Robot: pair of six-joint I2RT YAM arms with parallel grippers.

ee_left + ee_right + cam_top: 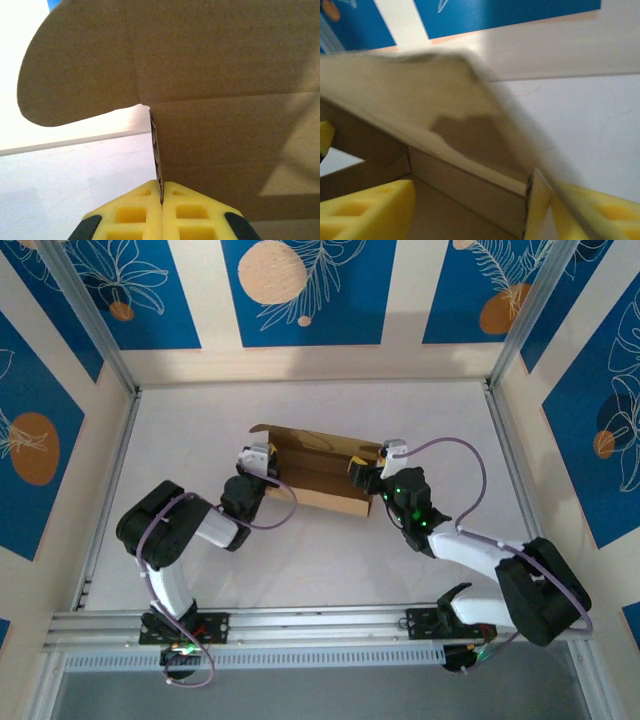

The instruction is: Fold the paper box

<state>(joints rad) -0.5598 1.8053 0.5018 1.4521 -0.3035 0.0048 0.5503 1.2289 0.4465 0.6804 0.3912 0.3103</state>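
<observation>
Paper box (318,472), long axis left-right

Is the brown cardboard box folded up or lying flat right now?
Partly folded: the brown cardboard box has walls standing up from its floor and a rounded flap raised, but the top is not closed.

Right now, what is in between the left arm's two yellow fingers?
A thin cardboard edge of the paper box is pinched between the left fingers. The left wrist view shows it running up from where they meet.
</observation>
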